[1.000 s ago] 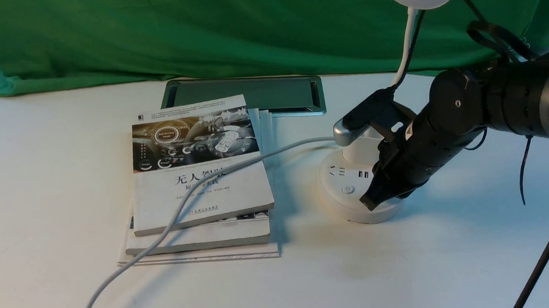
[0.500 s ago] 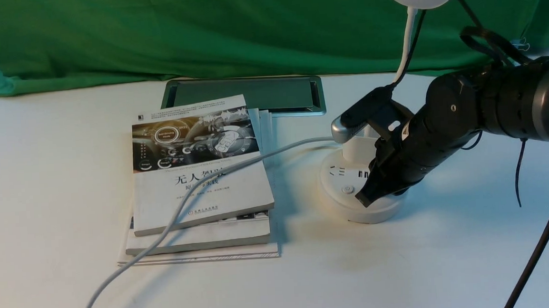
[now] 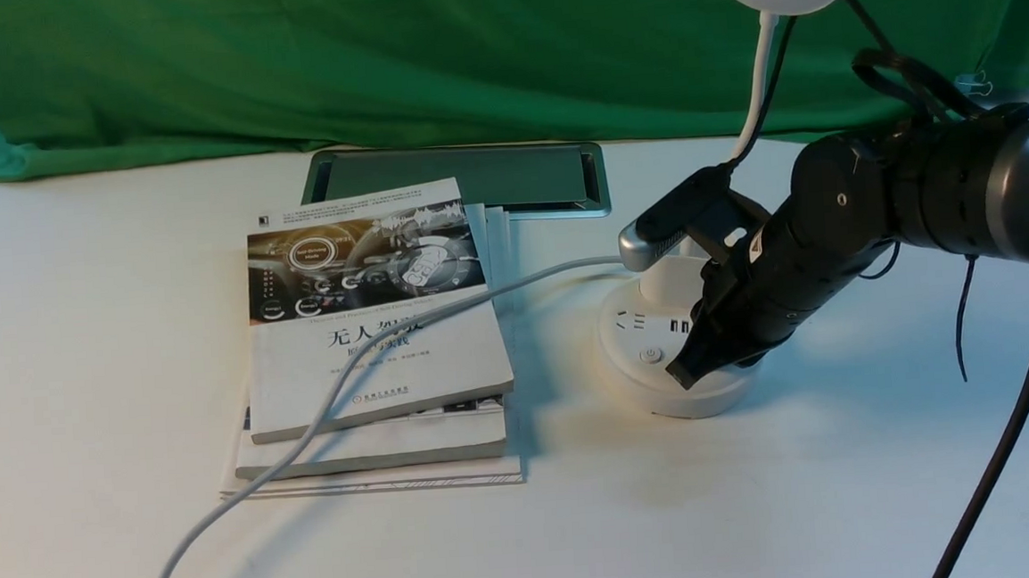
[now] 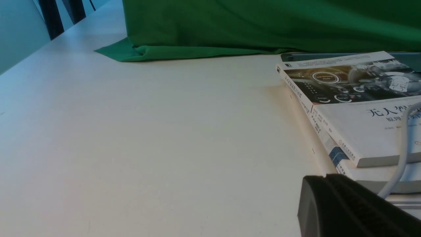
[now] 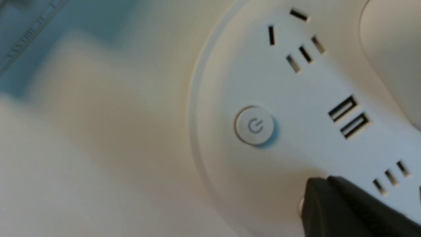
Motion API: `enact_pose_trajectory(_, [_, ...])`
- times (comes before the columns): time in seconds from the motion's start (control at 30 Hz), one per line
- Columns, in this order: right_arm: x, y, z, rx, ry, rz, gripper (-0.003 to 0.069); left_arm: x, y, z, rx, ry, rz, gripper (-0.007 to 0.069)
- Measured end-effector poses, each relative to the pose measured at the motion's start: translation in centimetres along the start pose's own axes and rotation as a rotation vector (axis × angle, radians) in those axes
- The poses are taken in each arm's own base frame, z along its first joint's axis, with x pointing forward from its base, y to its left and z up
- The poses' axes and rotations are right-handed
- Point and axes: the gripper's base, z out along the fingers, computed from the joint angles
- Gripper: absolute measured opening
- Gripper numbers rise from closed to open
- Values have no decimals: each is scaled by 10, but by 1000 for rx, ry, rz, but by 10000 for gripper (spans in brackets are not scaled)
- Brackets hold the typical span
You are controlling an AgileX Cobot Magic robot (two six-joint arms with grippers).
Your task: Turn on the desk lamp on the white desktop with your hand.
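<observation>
Nearest the camera, a grey cable [image 3: 250, 493] is trailing across the white desktop [image 3: 81, 351], climbing over a stack of books [image 3: 375, 351] that is lying to the left of the desk lamp [image 3: 641, 384], and running on toward the lamp. The left claw [image 4: 355, 207] is showing only as a black edge in its own wrist view, close to the books and well apart from the lamp, and it is closed on nothing. The lamp is standing on the desktop, its round base bearing sockets and a power button [image 3: 652, 355]. The right claw [image 3: 685, 372] is reaching down onto that base from the lamp's right, its jaws pressed fully together and gripping nothing, its tip sitting at the top of the base just beside the power button, not on it. The lamp's thin neck is rising behind the claw to the round head. Behind and left of the lamp a grey metal-framed panel [image 3: 463, 180] is lying flat, and behind the lamp a green cloth [image 3: 375, 56] is hanging
</observation>
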Motion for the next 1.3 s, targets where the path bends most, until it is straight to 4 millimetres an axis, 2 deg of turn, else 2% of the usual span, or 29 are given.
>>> enact_pose_trajectory(0.1, [1, 1, -9, 5, -6, 13, 30, 0, 0, 0, 0, 0, 0, 21])
enact_pose_trajectory(0.17, [0, 1, -25, 12, -25, 19, 30, 0, 0, 0, 0, 0, 0, 21])
enact_pose_trajectory(0.23, [-4, 1, -59, 32, -92, 27, 30, 0, 0, 0, 0, 0, 0, 21])
enact_pose_trajectory(0.27, [-5, 2, -83, 46, -142, 26, 30, 0, 0, 0, 0, 0, 0, 21])
enact_pose_trajectory(0.3, [-5, 2, -87, 49, -152, 27, 30, 0, 0, 0, 0, 0, 0, 21])
enact_pose_trajectory(0.33, [-2, 5, -114, 61, -200, 26, 30, 0, 0, 0, 0, 0, 0, 21])
enact_pose_trajectory(0.4, [18, 14, -150, 73, -251, 38, 30, 0, 0, 0, 0, 0, 0, 21])
enact_pose_trajectory(0.47, [32, 18, -158, 73, -255, 51, 31, 0, 0, 0, 0, 0, 0, 21])
enact_pose_trajectory(0.53, [59, 27, -178, 84, -302, 74, 33, 0, 0, 0, 0, 0, 0, 21])
enact_pose_trajectory(0.67, [110, 43, -202, 129, -472, 103, 35, 0, 0, 0, 0, 0, 0, 21])
enact_pose_trajectory(0.7, [112, 44, -209, 137, -503, 102, 35, 0, 0, 0, 0, 0, 0, 21])
enact_pose_trajectory(0.77, [140, 54, -223, 154, -612, 127, 38, 0, 0, 0, 0, 0, 0, 21])
enact_pose_trajectory(0.9, [175, 65, -234, 170, -729, 150, 38, 0, 0, 0, 0, 0, 0, 21])
enact_pose_trajectory(1.1, [203, 74, -245, 226, -924, 128, 46, 0, 0, 0, 0, 0, 0, 21])
enact_pose_trajectory(1.3, [229, 79, -227, 284, -1079, 119, 64, 0, 0, 0, 0, 0, 0, 21])
